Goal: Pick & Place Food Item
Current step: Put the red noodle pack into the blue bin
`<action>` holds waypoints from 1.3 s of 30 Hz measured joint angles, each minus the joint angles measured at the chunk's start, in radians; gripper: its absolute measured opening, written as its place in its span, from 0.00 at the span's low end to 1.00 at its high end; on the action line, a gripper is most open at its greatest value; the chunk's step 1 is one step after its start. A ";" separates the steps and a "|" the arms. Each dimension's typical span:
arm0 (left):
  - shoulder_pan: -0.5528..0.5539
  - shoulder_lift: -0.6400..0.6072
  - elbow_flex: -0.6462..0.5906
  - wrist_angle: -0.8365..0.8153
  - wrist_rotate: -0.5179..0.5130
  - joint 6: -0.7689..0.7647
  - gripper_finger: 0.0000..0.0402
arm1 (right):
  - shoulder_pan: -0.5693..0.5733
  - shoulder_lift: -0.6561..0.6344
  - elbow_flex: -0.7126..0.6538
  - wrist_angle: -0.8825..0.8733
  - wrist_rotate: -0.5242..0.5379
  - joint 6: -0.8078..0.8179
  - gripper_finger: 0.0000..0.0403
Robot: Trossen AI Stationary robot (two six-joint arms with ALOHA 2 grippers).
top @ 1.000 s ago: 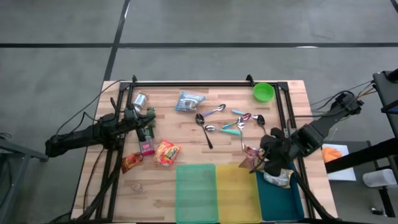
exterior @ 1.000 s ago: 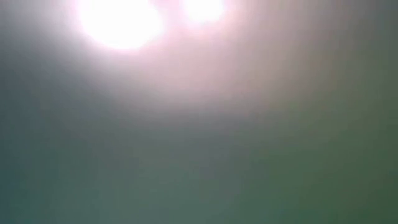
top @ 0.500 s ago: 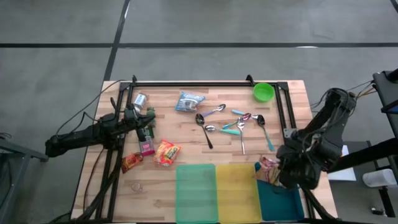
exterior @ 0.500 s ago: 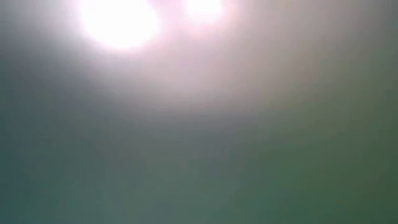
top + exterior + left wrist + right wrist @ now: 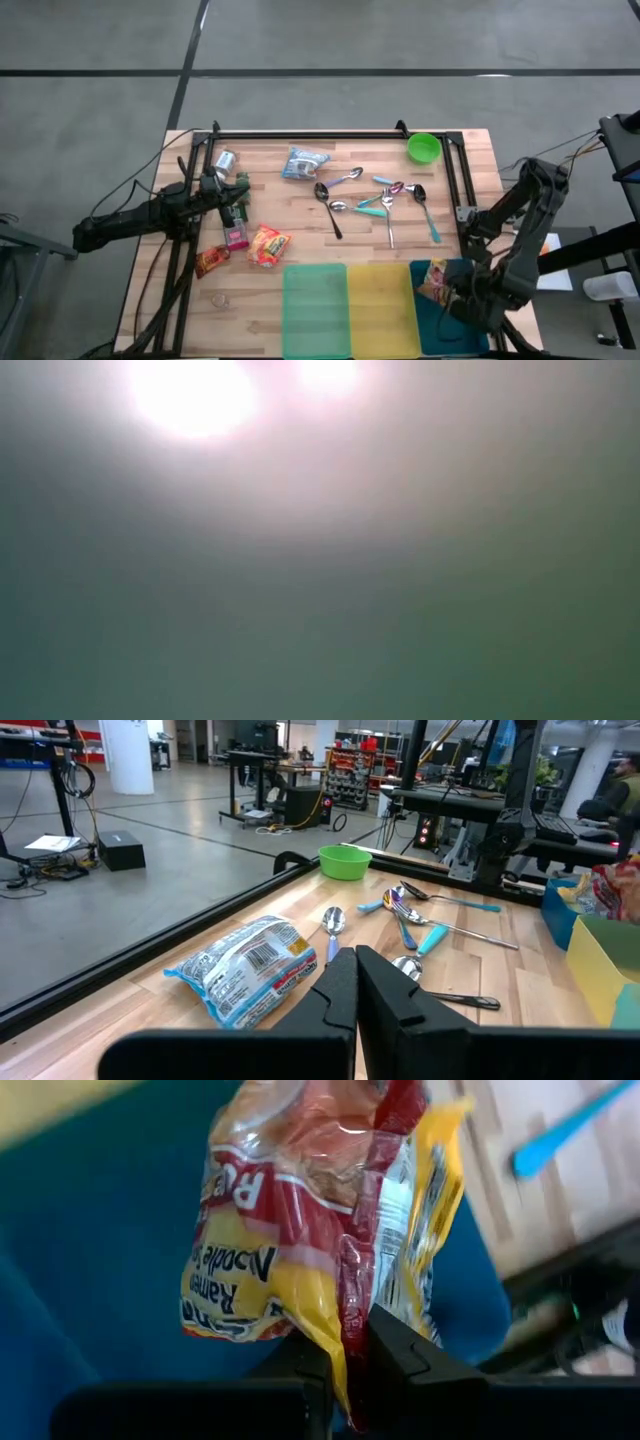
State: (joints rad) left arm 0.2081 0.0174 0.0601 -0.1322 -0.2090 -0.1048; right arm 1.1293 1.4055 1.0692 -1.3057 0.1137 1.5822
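Observation:
A red and yellow ramen noodle packet (image 5: 300, 1230) hangs over the teal bin (image 5: 432, 325), the right one of three bins at the table's near edge. In the high view the packet (image 5: 434, 279) shows just left of my right gripper (image 5: 345, 1348), which is shut on it. My left gripper (image 5: 244, 198) waits shut at the table's left, pointing level across the wood; in its wrist view the left gripper (image 5: 355, 972) holds nothing. The low view shows only glare. My right gripper pinches the packet's end seam (image 5: 345, 1315) between its two fingers (image 5: 398, 1352). It comes from above, pointing down. The packet hangs below the fingers, crumpled, over the teal bin's floor (image 5: 90, 1260); I cannot tell whether it touches the bin.
A green bin (image 5: 316, 310) and a yellow bin (image 5: 381, 310) stand left of the teal one. Several spoons (image 5: 380, 200), a green bowl (image 5: 424, 148), a blue-white packet (image 5: 303, 161), a can (image 5: 224, 160) and other snack packets (image 5: 268, 245) lie on the table inside a black frame (image 5: 300, 135).
My right gripper has carried the packet from beside the spoons toward the table's near right corner and downward, tipping to point straight down. The packet now hangs over the teal bin instead of over the bare wood.

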 joint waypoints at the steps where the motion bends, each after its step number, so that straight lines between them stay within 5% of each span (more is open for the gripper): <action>1: 0.000 0.000 0.000 0.000 0.000 0.000 0.00 | 0.005 0.016 0.003 0.002 -0.018 0.000 0.06; 20: 0.000 0.000 0.000 0.000 0.000 0.000 0.00 | 0.121 0.102 0.006 0.002 0.016 0.160 0.07; 30: 0.000 0.000 0.000 0.000 0.000 0.000 0.00 | 0.122 0.103 0.006 -0.027 0.036 0.193 0.34; 39: 0.000 0.000 0.000 0.000 0.000 0.000 0.00 | 0.121 0.102 0.006 -0.034 0.046 0.197 0.49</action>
State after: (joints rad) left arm 0.2081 0.0174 0.0601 -0.1322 -0.2091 -0.1047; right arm 1.2503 1.5074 1.0752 -1.3399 0.1596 1.7794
